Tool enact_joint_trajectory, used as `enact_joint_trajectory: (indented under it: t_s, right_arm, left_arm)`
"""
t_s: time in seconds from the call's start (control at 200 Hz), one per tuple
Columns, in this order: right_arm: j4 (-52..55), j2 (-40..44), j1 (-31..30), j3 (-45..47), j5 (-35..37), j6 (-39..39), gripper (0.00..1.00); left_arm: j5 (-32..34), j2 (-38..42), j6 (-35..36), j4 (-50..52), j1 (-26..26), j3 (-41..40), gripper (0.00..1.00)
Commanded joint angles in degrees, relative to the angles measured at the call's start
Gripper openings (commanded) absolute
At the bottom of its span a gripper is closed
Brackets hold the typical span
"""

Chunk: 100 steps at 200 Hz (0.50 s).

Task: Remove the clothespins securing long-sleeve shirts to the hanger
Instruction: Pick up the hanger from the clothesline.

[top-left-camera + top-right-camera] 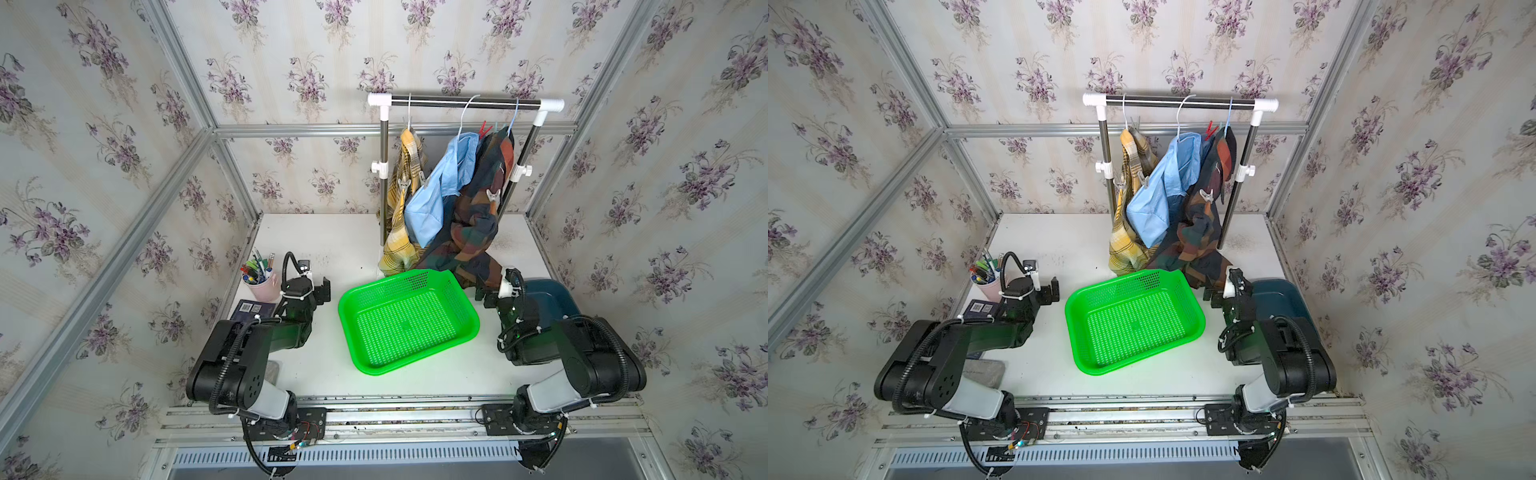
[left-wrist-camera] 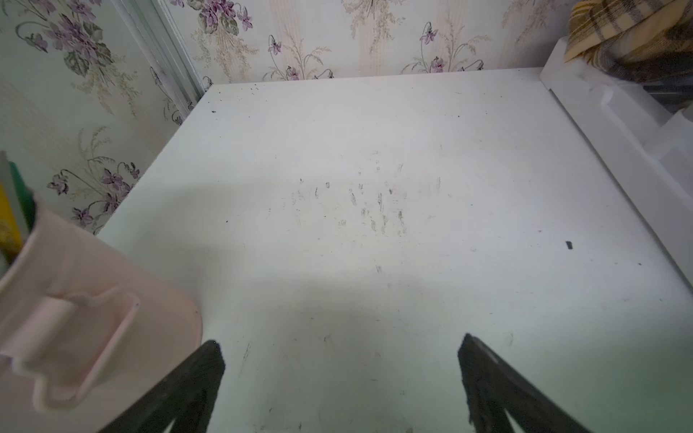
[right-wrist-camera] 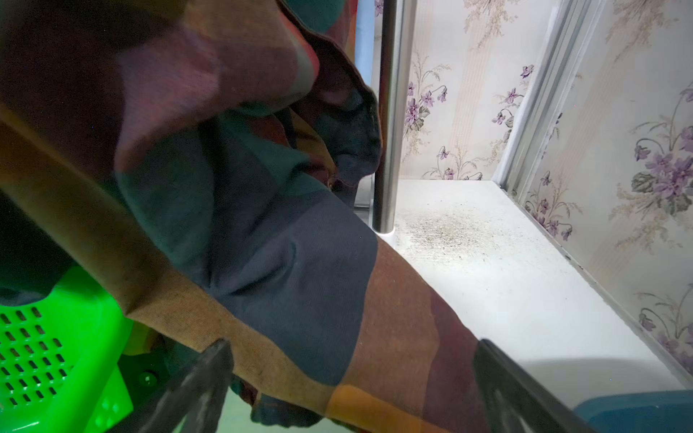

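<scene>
Our left gripper [image 2: 341,345] is wide open over the white table [image 2: 375,150]. Our right gripper [image 3: 354,348] is wide open too, with the dark check shirt [image 3: 300,281] right at its fingers. We see clothespins [image 1: 403,183] clipped on the shirts [image 1: 432,208] hanging on the rack [image 1: 465,102]: a red clothespin [image 1: 483,129] up high, a grey clothespin [image 1: 493,195] lower.

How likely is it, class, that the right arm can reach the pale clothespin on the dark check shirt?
Probably yes: the right gripper is open, low by the hem of the dark check shirt; the pale clothespin sits exposed higher on that shirt, nothing between.
</scene>
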State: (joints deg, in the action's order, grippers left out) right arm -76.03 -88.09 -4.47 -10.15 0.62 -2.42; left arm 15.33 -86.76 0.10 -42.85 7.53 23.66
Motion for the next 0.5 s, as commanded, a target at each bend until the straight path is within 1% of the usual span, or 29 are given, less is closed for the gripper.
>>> enact_joint_trajectory:
  t_s: [0.0,0.495]
  right_arm:
    - [-5.3,0.1,-0.1,1.6,-0.8,-1.0,1.00]
    - [-5.8,0.3,0.0,2.0,-1.1,-1.1,1.00]
  left_arm:
    - [0.7,0.1,0.3,-2.0,-0.1,0.1,0.99]
    - [0.7,0.1,0.3,-2.1,0.0,0.0,0.99]
